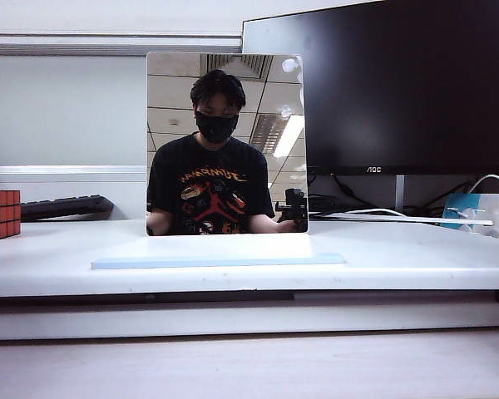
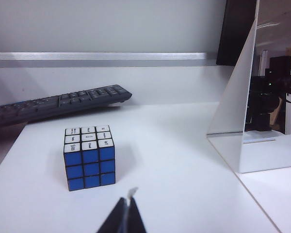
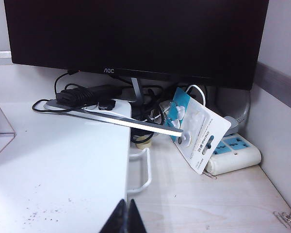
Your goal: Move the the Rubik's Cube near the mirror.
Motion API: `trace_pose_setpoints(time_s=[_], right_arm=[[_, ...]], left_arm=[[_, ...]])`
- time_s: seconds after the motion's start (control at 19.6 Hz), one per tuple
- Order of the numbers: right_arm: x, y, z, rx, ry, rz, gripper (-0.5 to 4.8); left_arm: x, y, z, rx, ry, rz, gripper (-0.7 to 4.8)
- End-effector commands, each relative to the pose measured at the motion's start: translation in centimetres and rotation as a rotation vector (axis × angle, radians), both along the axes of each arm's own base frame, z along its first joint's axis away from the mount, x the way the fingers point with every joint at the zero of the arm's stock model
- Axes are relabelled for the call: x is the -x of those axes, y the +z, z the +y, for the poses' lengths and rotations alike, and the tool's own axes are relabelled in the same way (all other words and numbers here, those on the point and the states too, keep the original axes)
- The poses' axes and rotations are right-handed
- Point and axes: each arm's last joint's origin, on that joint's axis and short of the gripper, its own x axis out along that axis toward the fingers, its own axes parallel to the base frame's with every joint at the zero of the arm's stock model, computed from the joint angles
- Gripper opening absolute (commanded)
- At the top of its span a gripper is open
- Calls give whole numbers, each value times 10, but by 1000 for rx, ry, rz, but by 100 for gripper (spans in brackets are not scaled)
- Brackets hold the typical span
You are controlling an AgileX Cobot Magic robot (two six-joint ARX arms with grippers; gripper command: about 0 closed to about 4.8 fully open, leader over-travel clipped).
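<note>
The small Rubik's Cube (image 2: pixel 89 158) with a blue side face and white top sits on the white bench (image 2: pixel 174 160), well apart from the frameless square mirror (image 1: pixel 227 143). Left claw (image 2: pixel 127 213) hovers before it, clenched, empty; right claw (image 3: pixel 126 217) likewise clenched.

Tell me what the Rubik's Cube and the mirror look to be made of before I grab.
Rubik's Cube: likely hard plastic, black body with glossy blue and white stickers, judging by its sharp grid lines.
Mirror: frameless reflective panel, glass or acrylic, I cannot tell which; crisp reflections. Its flat base looks matte pale blue.
</note>
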Motion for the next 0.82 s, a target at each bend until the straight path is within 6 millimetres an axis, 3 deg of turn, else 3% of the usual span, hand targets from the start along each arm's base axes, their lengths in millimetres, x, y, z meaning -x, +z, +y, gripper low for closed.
trace_pose_setpoints(time_s=[0.05, 0.31, 0.56, 0.82], right_arm=[[0, -1, 0, -1, 3, 1, -1], [0, -1, 0, -2, 14, 0, -1], [4, -2, 14, 14, 500, 7, -1], [4, -3, 15, 13, 558, 24, -1]], left_arm=[[0, 1, 0, -1, 0, -11, -5], [0, 0, 0, -1, 1, -1, -5], [0, -1, 0, 0, 3, 11, -5], [0, 3, 1, 151, 10, -4, -5]])
